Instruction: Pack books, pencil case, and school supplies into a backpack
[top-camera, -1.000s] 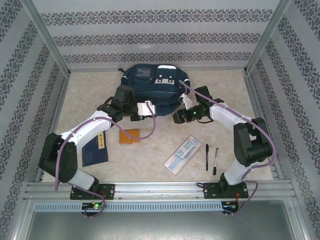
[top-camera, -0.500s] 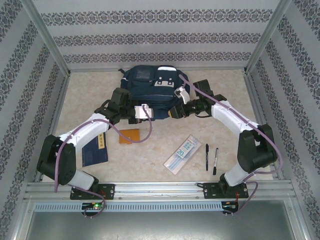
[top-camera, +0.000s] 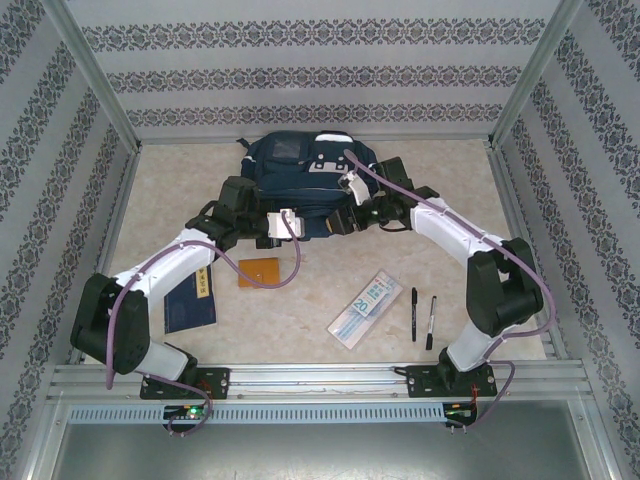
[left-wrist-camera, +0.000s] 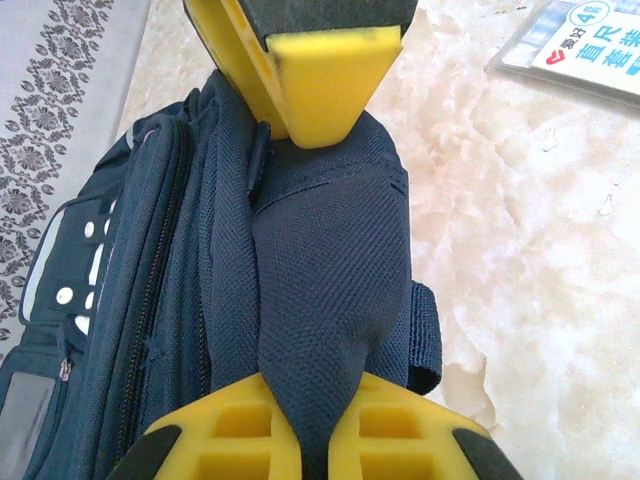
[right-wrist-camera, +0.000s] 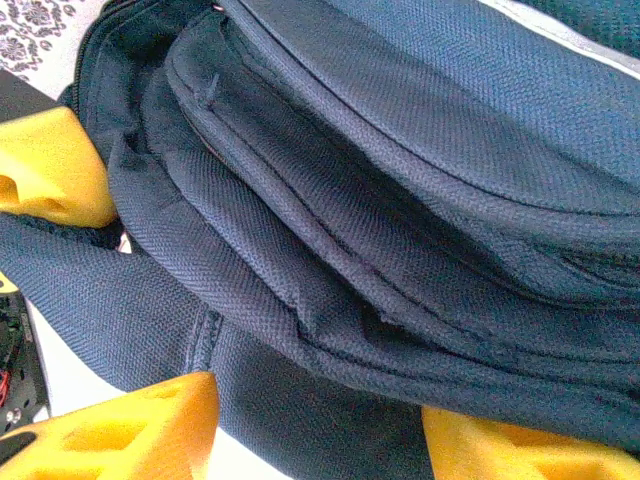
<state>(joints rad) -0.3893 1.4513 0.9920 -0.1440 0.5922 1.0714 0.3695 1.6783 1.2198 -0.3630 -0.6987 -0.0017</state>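
The backpack (top-camera: 300, 165) is lying at the upper centre of the top view. The left gripper (left-wrist-camera: 315, 250) is pinching a fold of its lower edge tight. The right gripper (right-wrist-camera: 320, 435) is standing wide, straddling that edge just beside it.

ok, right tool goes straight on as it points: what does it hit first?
The backpack. The right tool points straight into its navy fabric folds, jaws apart either side; it looks very close, maybe already touching, though depth is unclear.
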